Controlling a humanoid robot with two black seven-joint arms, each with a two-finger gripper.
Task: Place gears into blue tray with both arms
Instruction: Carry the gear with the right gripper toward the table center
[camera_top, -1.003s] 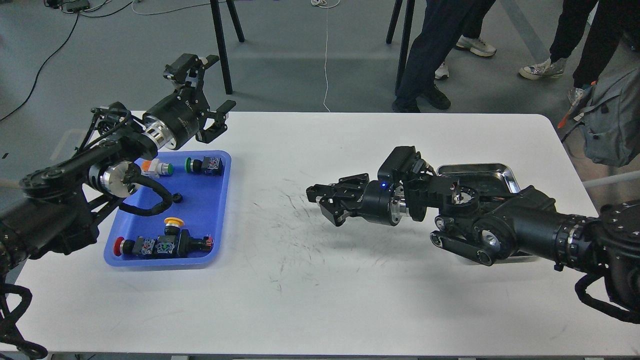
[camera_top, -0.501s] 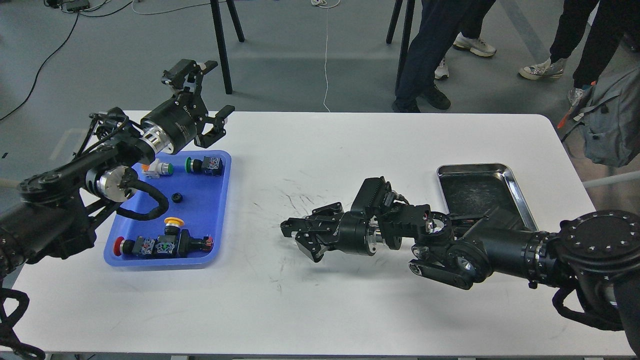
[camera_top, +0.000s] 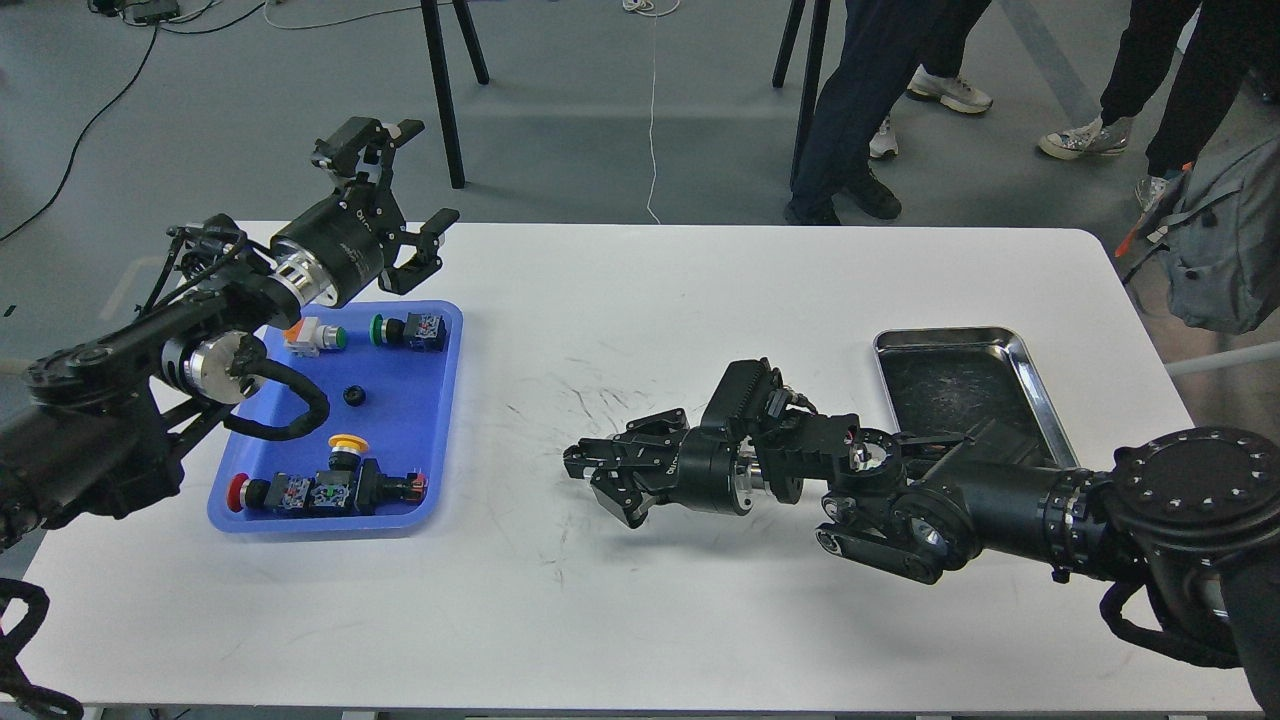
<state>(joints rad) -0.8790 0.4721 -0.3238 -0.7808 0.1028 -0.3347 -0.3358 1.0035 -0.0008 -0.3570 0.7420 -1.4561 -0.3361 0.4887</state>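
Note:
The blue tray (camera_top: 425, 420) lies on the left part of the white table. One small black gear (camera_top: 353, 396) rests near the tray's middle, among coloured push-button switches. My left gripper (camera_top: 430, 172) hangs above the tray's far edge, open and empty, fingers pointing up and to the right. My right gripper (camera_top: 597, 488) hovers low over the table's middle, pointing left toward the tray and well short of it. Its fingers are partly open and I see nothing between them. My left arm hides part of the tray's left side.
A shiny steel tray (camera_top: 950, 334) with a dark bottom sits at the right, partly behind my right arm. Switches (camera_top: 320, 492) line the blue tray's near edge, and two more (camera_top: 408, 330) lie at its far end. People's legs, stand legs and a grey backpack (camera_top: 1225, 250) are beyond the table.
My right arm has moved a little down and left over the table's middle, then nearly stopped. My left gripper has drifted slightly left and back, staying open.

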